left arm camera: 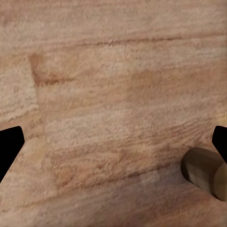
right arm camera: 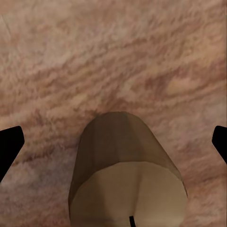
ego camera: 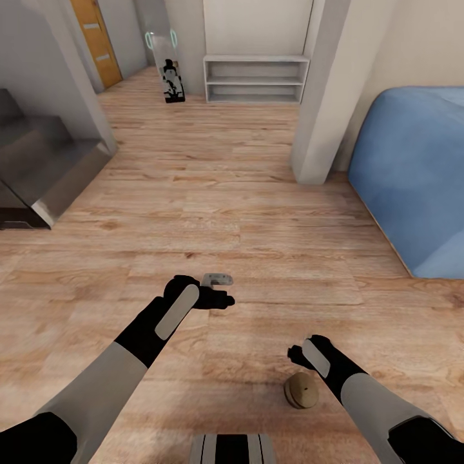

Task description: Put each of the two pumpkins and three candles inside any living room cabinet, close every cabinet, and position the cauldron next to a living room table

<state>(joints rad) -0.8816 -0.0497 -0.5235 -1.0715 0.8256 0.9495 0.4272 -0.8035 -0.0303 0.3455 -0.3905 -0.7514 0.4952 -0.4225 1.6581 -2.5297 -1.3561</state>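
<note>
Fingers, left gripper (ego camera: 222,298): spread wide — in the left wrist view the two dark tips sit at opposite edges with nothing between them but bare plank floor (left arm camera: 113,94). Holding nothing; the hand hovers over the boards, well left of the work.

Candle (ego camera: 301,390): one tan-olive stub standing upright on the wooden floor, just beside and below the right hand in the head view. It shows again at the edge of the left wrist view (left arm camera: 204,172), near one fingertip but outside the gap.

Fingers, right gripper (ego camera: 295,353): also spread, gripping nothing. In the right wrist view the candle (right arm camera: 125,170) stands centred between the two tips, end face toward the camera, apart from both.

Risk, as judged: an upright cylinder may tip if one finger touches first or the descent is off-centre — it could slip out of the gap. Closing across the rounded edges could also squeeze it out.
</note>
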